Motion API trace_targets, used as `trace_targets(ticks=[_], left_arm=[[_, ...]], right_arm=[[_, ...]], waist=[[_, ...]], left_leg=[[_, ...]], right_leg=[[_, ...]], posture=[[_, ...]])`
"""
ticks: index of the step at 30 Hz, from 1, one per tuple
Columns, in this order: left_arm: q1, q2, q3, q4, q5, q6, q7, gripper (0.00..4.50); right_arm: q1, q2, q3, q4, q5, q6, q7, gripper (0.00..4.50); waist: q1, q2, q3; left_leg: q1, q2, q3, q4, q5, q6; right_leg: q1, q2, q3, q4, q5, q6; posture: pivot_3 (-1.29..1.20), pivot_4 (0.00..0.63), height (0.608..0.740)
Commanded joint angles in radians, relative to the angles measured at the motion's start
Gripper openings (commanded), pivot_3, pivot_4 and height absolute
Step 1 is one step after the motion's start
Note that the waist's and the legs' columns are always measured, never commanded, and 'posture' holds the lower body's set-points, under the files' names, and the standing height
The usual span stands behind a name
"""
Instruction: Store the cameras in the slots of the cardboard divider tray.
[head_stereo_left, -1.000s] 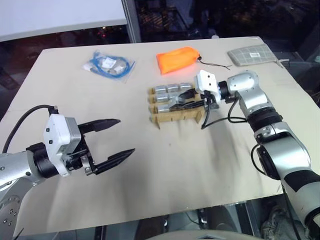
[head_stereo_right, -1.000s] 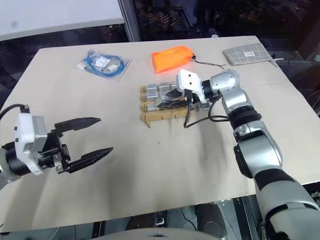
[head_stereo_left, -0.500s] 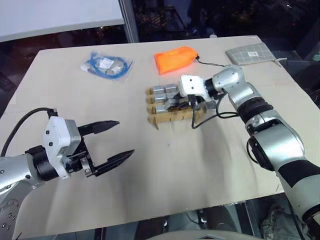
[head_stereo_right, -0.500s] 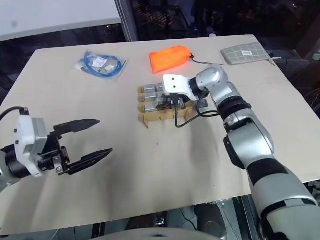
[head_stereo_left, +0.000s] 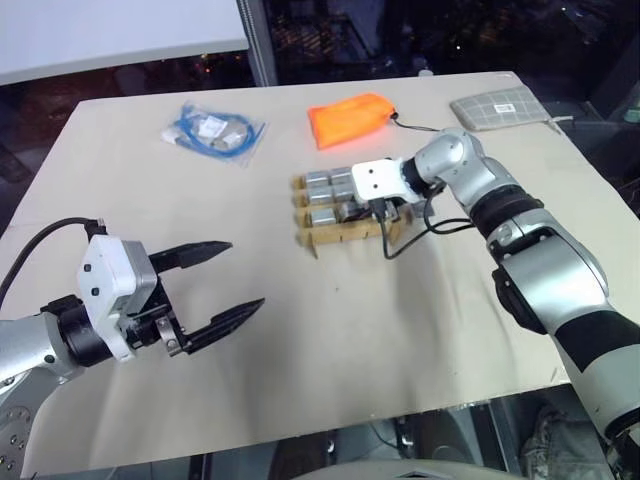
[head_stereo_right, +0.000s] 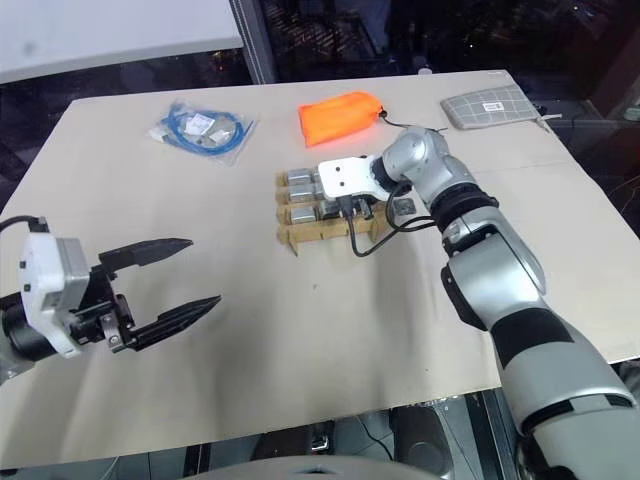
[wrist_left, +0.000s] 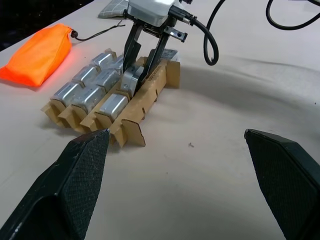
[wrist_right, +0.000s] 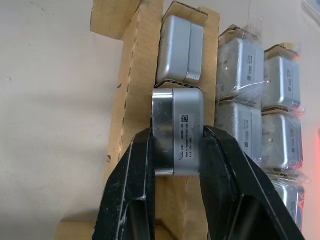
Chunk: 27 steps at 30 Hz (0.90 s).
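Camera (wrist_right: 177, 131) between jaws, slot beneath hidden

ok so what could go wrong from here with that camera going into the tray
1. The right gripper holds the camera over the tray's front row; if it's off-centre, it may catch a cardboard wall.
2. Pushing down could shove or tip the light tray.
3. The fingers reach between packed cameras and could drag one out when lifting.

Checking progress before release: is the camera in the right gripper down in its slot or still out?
Partly in. The camera sits between the right gripper's fingers, its lower end inside the cardboard tray, its top above the strips.
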Motion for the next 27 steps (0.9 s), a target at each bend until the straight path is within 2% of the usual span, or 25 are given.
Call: trace_targets(ticks=[1,3,4,5,10,16,18,24,27], left_arm=[[-0.01,-0.001,0.024,-0.025,-0.021,-0.018,0.011,4.5],[-0.01,-0.001,0.024,-0.025,-0.021,-0.018,0.011,4.5],[-0.01,-0.001,0.024,-0.026,-0.022,-0.018,0.011,4.5],[-0.011,-0.001,0.022,-0.026,-0.022,-0.017,0.012,4.5],[-0.014,0.0,0.02,-0.03,-0.029,-0.015,0.014,4.5],[-0.043,0.018,-0.012,-0.001,-0.032,-0.018,-0.002,4.5],[-0.068,0.03,-0.031,0.021,-0.028,-0.021,-0.012,4.5],[-0.108,0.049,-0.05,0.051,-0.024,-0.019,-0.037,4.5],[-0.117,0.054,-0.052,0.057,-0.023,-0.016,-0.046,4.5]], right_arm=[[-0.04,0.012,-0.025,-0.004,0.01,0.015,-0.032,2.53],[-0.04,0.021,-0.047,-0.006,0.026,0.017,-0.07,3.43],[-0.041,0.018,-0.052,-0.007,0.028,0.018,-0.066,4.05],[-0.043,0.013,-0.057,-0.009,0.033,0.018,-0.059,4.36],[-0.037,-0.052,-0.146,-0.042,0.12,0.067,-0.02,4.36],[0.083,-0.21,-0.262,-0.095,0.206,0.21,-0.037,4.36],[0.144,-0.243,-0.305,-0.123,0.238,0.303,-0.084,4.36],[0.34,-0.247,-0.35,-0.34,0.294,0.512,-0.16,4.36],[0.431,-0.222,-0.376,-0.442,0.313,0.604,-0.262,4.36]], waist=[[0.0,0.0,0.0],[0.0,0.0,0.0],[0.0,0.0,0.0],[0.0,0.0,0.0],[0.004,0.0,0.0],[0.006,0.0,0.0],[0.005,0.0,0.0],[-0.003,0.0,0.0],[0.0,0.0,0.0]], left_leg=[[0.0,0.0,0.0,0.0,0.0,0.0],[0.0,0.0,0.0,0.0,0.0,0.0],[0.0,0.0,0.0,0.0,0.0,0.0],[0.0,0.0,0.0,-0.001,0.0,0.0],[-0.001,0.0,0.0,-0.001,0.0,0.0],[-0.001,0.0,0.0,-0.001,0.0,0.0],[-0.001,0.0,0.001,-0.001,0.0,0.0],[-0.001,0.0,0.001,-0.002,0.0,0.0],[-0.001,0.0,0.001,-0.003,0.0,0.0]], right_leg=[[0.0,0.0,0.0,0.0,0.0,0.0],[0.0,0.0,0.0,0.0,0.0,0.0],[0.0,0.0,0.0,0.0,0.0,0.0],[0.0,0.0,0.0,0.0,0.0,0.0],[0.0,0.0,-0.001,-0.002,0.0,0.0],[0.001,0.0,-0.002,-0.003,0.0,0.0],[0.001,0.0,-0.002,-0.003,0.0,0.0],[0.0,0.001,0.0,-0.002,0.0,0.0],[-0.001,0.001,0.001,-0.002,0.0,0.0]], posture=[[0.0,0.15,0.74],[0.0,0.15,0.74],[0.0,0.15,0.74],[0.0,0.15,0.74],[0.0,0.15,0.74],[0.0,0.15,0.74],[0.0,0.15,0.74],[0.0,0.15,0.74],[0.0,0.15,0.74]])
